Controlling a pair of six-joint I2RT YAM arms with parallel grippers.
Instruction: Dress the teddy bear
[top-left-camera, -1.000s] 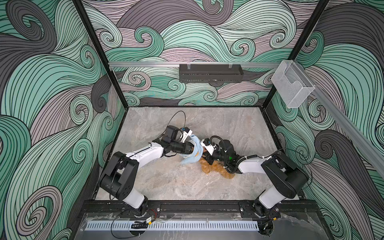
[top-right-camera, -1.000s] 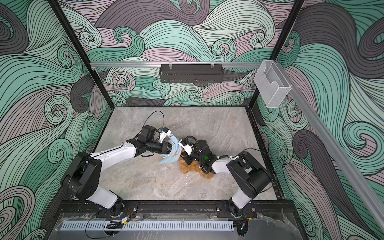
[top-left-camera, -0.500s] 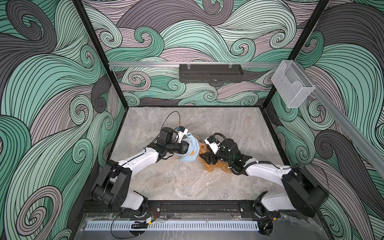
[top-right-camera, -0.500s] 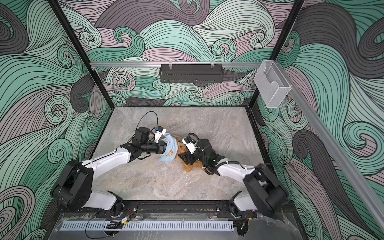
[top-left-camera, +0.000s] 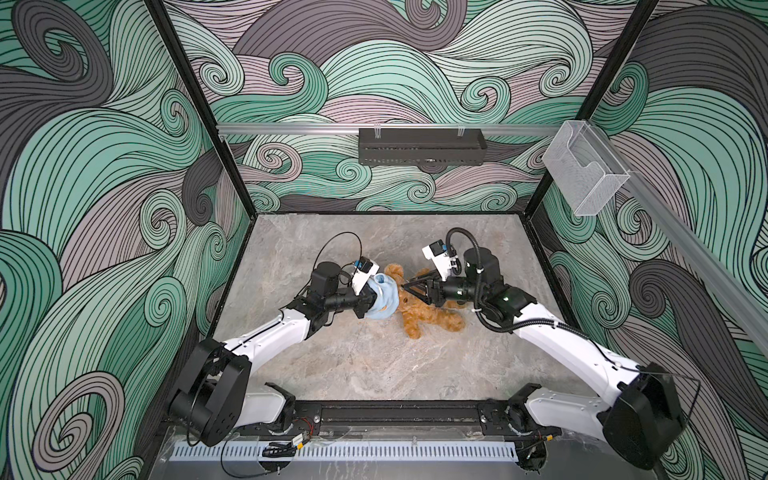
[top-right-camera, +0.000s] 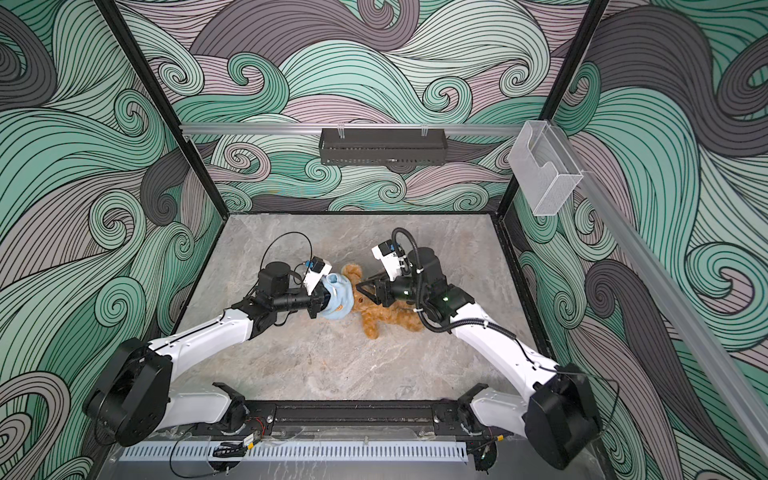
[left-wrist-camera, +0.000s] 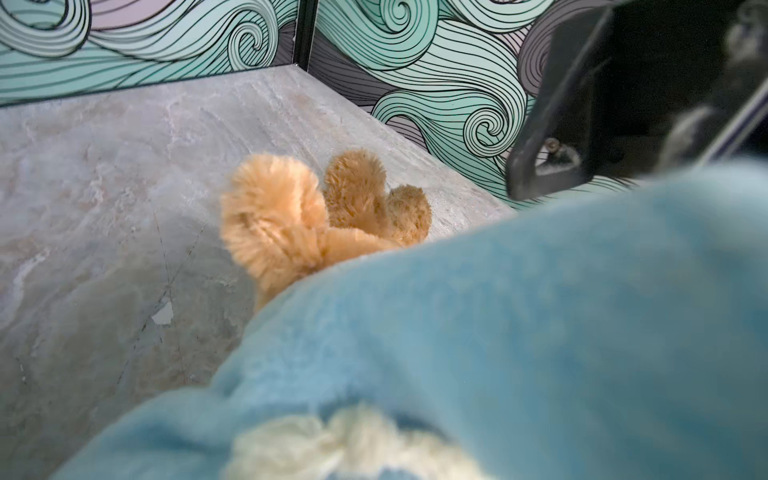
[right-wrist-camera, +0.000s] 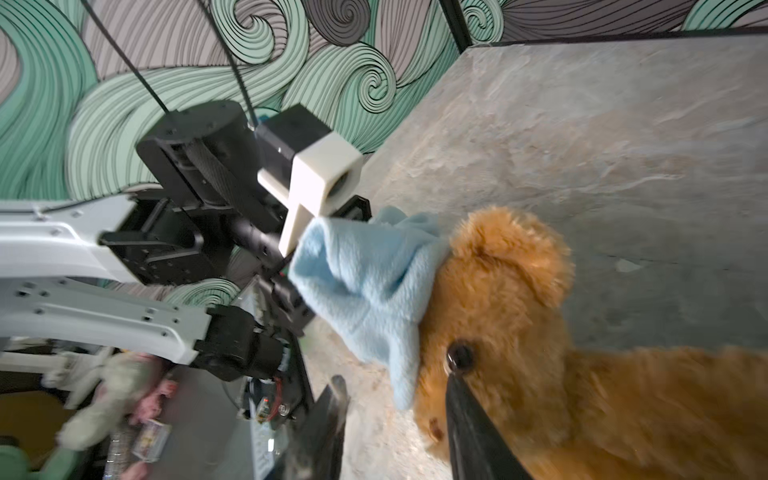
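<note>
Left tool (top-left-camera: 371, 298) grips shirt (top-left-camera: 385, 296) on teddy bear (top-left-camera: 430, 316); right tool (top-left-camera: 409, 286) seemingly parted.

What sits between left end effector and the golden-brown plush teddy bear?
The fluffy light blue shirt, draped against the teddy bear; clearest in the right wrist view.

In both top views the whole table (top-left-camera: 374, 365) is seen from high above its near edge, facing down and far. The left wrist view is taken right against the blue shirt (left-wrist-camera: 498, 332), facing right; the right wrist view, close to the teddy bear (right-wrist-camera: 519, 332), faces left. Shirt and bear are shared by all.
</note>
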